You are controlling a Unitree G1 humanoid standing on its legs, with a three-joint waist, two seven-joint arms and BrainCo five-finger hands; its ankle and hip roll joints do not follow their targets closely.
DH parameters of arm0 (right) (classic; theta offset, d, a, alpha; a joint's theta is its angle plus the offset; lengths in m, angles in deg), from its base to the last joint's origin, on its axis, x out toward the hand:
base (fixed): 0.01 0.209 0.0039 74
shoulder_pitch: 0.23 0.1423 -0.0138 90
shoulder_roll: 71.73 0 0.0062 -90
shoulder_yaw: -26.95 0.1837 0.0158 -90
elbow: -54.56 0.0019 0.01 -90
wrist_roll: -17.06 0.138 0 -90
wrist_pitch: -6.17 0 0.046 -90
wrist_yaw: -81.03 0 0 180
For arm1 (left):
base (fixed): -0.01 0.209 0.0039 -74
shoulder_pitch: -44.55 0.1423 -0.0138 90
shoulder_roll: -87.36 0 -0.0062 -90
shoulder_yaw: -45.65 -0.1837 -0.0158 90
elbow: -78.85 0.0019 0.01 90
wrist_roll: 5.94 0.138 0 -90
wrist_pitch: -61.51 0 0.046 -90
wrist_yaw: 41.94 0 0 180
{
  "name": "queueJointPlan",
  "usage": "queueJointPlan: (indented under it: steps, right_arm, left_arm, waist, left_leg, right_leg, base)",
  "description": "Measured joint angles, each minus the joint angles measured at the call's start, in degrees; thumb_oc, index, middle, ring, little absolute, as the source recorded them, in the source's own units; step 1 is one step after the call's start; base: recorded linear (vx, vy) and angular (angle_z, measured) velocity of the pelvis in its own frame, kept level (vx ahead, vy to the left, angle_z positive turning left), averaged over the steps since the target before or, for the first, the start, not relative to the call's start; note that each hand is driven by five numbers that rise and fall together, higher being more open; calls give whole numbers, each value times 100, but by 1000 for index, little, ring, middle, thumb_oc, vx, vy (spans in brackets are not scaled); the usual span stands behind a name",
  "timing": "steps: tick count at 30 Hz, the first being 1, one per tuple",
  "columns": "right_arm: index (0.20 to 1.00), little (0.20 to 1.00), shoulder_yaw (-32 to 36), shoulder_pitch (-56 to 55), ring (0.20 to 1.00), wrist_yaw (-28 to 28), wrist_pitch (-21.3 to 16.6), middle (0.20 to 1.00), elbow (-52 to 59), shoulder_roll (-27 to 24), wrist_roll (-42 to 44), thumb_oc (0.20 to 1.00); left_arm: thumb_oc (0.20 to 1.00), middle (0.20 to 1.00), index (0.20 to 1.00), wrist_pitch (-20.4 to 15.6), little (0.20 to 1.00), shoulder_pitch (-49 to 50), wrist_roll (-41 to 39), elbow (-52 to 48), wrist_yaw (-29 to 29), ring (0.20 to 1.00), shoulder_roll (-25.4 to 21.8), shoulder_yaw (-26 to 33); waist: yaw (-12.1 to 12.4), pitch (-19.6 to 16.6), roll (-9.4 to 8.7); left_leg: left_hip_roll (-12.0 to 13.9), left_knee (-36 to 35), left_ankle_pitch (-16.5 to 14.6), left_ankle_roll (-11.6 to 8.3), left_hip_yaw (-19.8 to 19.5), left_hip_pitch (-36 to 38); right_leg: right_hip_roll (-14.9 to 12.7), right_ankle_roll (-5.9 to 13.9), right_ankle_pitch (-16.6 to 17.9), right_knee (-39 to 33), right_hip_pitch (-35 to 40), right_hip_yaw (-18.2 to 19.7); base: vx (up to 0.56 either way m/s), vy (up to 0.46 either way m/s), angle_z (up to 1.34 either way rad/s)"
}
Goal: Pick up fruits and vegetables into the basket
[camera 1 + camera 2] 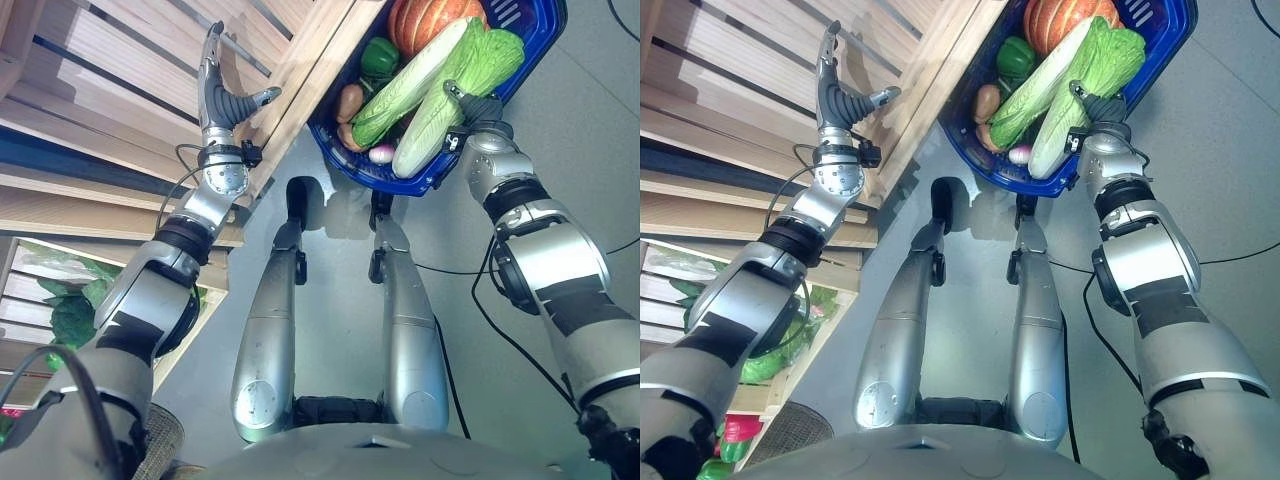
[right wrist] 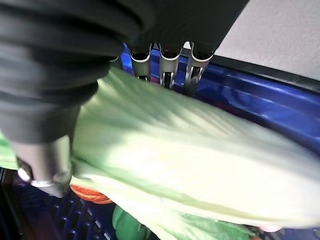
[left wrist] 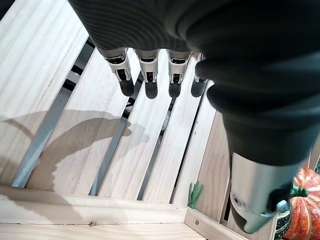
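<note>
We judged the task well advanced. The blue basket (image 1: pixel 520 60) at one o'clock in the head views already held a pumpkin (image 1: pixel 425 20), a green pepper (image 1: pixel 379 56), two long napa cabbages (image 1: pixel 405 88), a brown potato-like piece (image 1: pixel 349 102) and a small purple-white bulb (image 1: pixel 383 153).

Our right hand (image 1: pixel 478 105) sat at the basket's near rim. In its wrist view the fingers (image 2: pixel 167 67) reached over the nearer cabbage (image 2: pixel 200 165) toward the blue wall, but they were partly hidden behind the leaves, so we could not tell whether they gripped the cabbage, the rim, or nothing.

Our left hand (image 1: pixel 222 95) hung at eleven o'clock over the slatted wooden shelf (image 1: pixel 120 60), fingers (image 3: pixel 150 85) straight and relaxed, thumb spread, holding nothing.

What was left, in our judgement, lay lower at eight o'clock: leafy greens (image 1: pixel 70 310) in a wooden crate, and something red and green (image 1: pixel 735 435) at the bottom edge. A second pumpkin (image 3: pixel 305 210) showed past the shelf frame in the left wrist view.

The shelf's wooden rails stood between the left hand and that produce, and the basket looked nearly full.
</note>
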Motion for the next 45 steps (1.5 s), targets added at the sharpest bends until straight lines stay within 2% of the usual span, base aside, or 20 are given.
queueJointPlan:
  steps: [17,20,26,30,34,36,38,39,40,42,45]
  right_arm:
    - [1000,1000,11,-32,1000,63,16,1000,-87,-150,-6,1000]
    - [1000,1000,19,-217,1000,58,-126,1000,-100,-153,-120,1000]
    - [1000,1000,124,-739,1000,60,-717,1000,129,-166,-250,1000]
    - [1000,1000,147,-1601,1000,75,-1143,1000,499,-174,-410,1000]
    - [1000,1000,468,-2727,1000,122,-1497,1000,1216,-168,-622,1000]
    - [1000,1000,589,-3208,1000,118,-1603,1000,1387,-172,-647,1000]
    - [1000,1000,701,-3528,1000,106,-1616,1000,1563,-145,-740,1000]
    - [1000,1000,711,-3742,1000,69,-1631,1000,1620,-145,-814,1000]
    - [1000,1000,750,-4102,1000,9,-1642,1000,1700,-131,-881,1000]
    - [1000,1000,813,-4474,1000,-38,-1644,1000,1707,-108,-976,1000]
    - [1000,1000,945,-5165,1000,-230,-1650,1000,1688,31,-1133,1000]
  left_arm:
    - [1000,1000,1000,-10,1000,92,0,0,24,1000,-2,7]
    - [1000,1000,1000,-7,1000,321,-3,-10,157,1000,-15,11]
    - [1000,1000,1000,8,1000,924,-4,-228,485,1000,-286,104]
    - [1000,1000,1000,11,1000,1704,0,-219,693,1000,-448,252]
    - [1000,1000,1000,12,1000,2451,58,-224,946,1000,-475,455]
    - [1000,1000,1000,17,1000,2830,102,-209,1052,1000,-465,485]
    - [1000,1000,1000,27,1000,3068,261,-162,1190,1000,-445,588]
    - [1000,1000,1000,28,1000,3249,301,-149,1301,1000,-434,623]
    - [1000,1000,1000,26,1000,3524,406,-94,1453,1000,-413,639]
    - [1000,1000,1000,20,1000,3806,509,130,1646,1000,-309,657]
    - [1000,1000,1000,14,1000,4432,520,413,2029,1000,-35,714]
  waist:
    - [34,0,0]
    - [36,0,0]
    - [32,-2,5]
    - [16,-9,15]
    - [10,-57,29]
    - [-13,-348,51]
    - [-42,-359,80]
    - [-81,-503,92]
    - [-110,-907,85]
    - [-119,-1165,96]
    - [-167,-1739,96]
  left_leg:
    - [-2,30,4,8,2,137]
    - [2,-5,-22,19,1,484]
    - [13,-317,-5,31,22,1243]
    - [25,-787,11,34,36,2171]
    - [45,-1429,96,26,28,3159]
    - [65,-1683,114,30,48,3379]
    - [70,-1892,179,80,56,3766]
    - [79,-1993,169,79,55,3907]
    - [90,-2133,174,78,62,3937]
    - [117,-2311,167,68,104,4236]
    - [152,-2353,16,44,161,4563]
  right_leg:
    - [11,-32,23,17,142,3]
    - [4,-28,19,-67,508,-4]
    - [-24,-18,29,-436,1282,-113]
    - [-19,24,107,-915,2209,-129]
    - [-22,34,139,-1457,3152,-249]
    - [-12,52,139,-1654,3344,-262]
    - [9,35,216,-1850,3722,-294]
    - [15,38,217,-1978,3876,-314]
    - [33,52,228,-2135,3925,-337]
    - [67,55,230,-2308,4199,-379]
    - [100,69,120,-2371,4508,-397]
  base:
    - [-2,2,0]
    - [0,0,0]
    - [-15,21,-1]
    - [54,38,-4]
    - [153,56,1]
    - [173,19,-2]
    - [134,15,-4]
    - [133,17,-1]
    - [124,14,2]
    - [129,14,-7]
    - [163,9,-12]
